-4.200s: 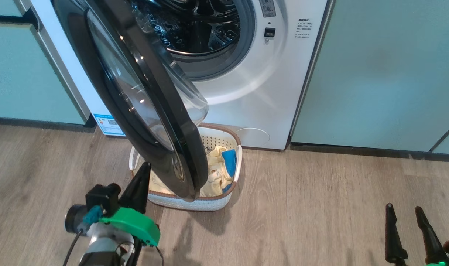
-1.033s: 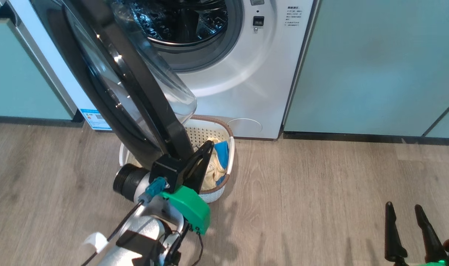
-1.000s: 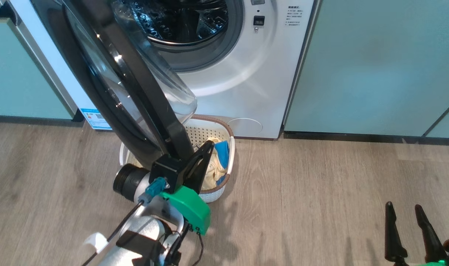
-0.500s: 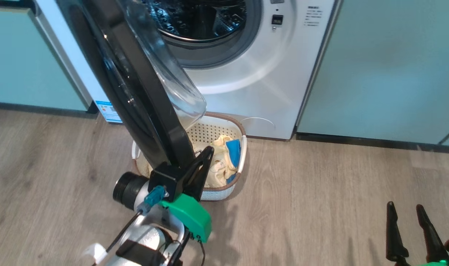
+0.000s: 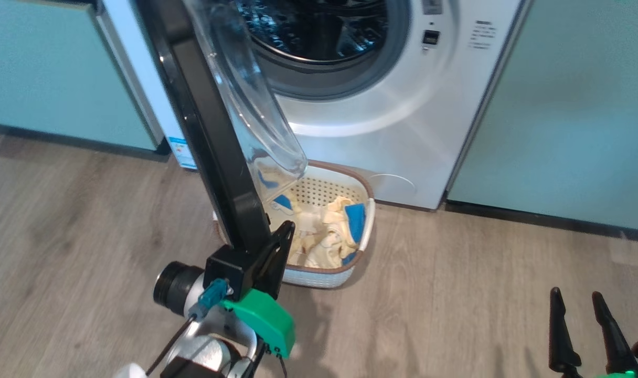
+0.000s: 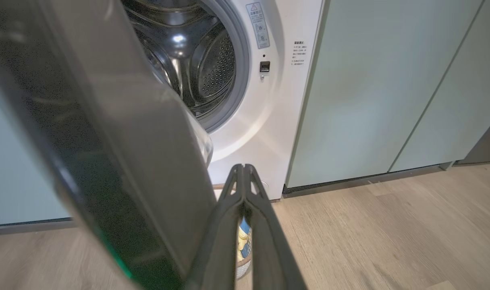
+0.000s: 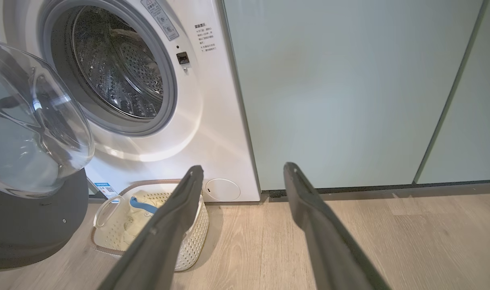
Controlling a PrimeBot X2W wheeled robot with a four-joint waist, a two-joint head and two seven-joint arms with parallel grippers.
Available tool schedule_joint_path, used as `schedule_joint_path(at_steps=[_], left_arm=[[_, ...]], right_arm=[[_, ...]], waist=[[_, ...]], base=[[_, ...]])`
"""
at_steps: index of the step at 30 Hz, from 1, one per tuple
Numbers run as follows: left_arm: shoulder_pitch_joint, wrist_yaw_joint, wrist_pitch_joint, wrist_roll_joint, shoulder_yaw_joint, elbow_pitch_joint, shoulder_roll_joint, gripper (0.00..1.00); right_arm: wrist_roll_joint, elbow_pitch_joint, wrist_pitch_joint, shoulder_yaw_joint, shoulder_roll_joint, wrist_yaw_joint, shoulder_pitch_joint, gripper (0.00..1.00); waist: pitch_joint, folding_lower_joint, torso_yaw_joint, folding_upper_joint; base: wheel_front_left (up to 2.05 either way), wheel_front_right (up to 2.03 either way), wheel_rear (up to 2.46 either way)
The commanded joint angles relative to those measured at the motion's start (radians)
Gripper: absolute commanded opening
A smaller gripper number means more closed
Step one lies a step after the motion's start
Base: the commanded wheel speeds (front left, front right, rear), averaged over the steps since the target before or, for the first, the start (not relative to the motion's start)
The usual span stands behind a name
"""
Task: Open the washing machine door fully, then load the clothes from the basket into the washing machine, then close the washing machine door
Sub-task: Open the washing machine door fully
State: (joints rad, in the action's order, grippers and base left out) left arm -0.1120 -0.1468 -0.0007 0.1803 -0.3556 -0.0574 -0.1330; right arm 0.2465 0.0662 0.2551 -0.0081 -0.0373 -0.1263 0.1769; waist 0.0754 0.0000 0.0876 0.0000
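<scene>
The washing machine stands with its drum mouth uncovered. Its door hangs open and is seen almost edge-on, its glass bowl bulging toward the machine. My left gripper is shut and empty, lying against the machine-facing side of the door's lower edge. In the left wrist view the gripper has the door just to its left. The basket sits on the floor under the door, holding pale yellow clothes. My right gripper is open at the lower right, far from both.
Pale green cabinet doors flank the machine on both sides. Wood floor spreads between the basket and my right gripper. The right wrist view has the basket left of the open gripper, with the glass bowl above it.
The camera has turned, shifting the scene to the right. The door has swung wider with my shut left gripper at its lower edge, and more of the basket shows. The right gripper stayed put.
</scene>
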Motion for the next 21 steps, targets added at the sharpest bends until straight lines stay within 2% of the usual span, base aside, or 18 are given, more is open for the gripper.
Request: schedule_joint_path(at_steps=[1,21], left_arm=[[-0.023,-0.016,-0.009,-0.002,0.047,-0.039,-0.017,0.0],[0.024,-0.053,-0.025,-0.007,0.043,-0.08,-0.028,0.0]], right_arm=[[0.0,-0.03,0.007,0.016,-0.013,-0.004,-0.028,1.0],[-0.008,-0.035,0.007,0.002,-0.013,-0.004,-0.019,1.0]], waist=[[-0.003,0.0,0.019,0.0],[-0.004,0.0,0.206,0.0]], base=[[0.0,0.0,0.0],[0.0,0.0,0.0]])
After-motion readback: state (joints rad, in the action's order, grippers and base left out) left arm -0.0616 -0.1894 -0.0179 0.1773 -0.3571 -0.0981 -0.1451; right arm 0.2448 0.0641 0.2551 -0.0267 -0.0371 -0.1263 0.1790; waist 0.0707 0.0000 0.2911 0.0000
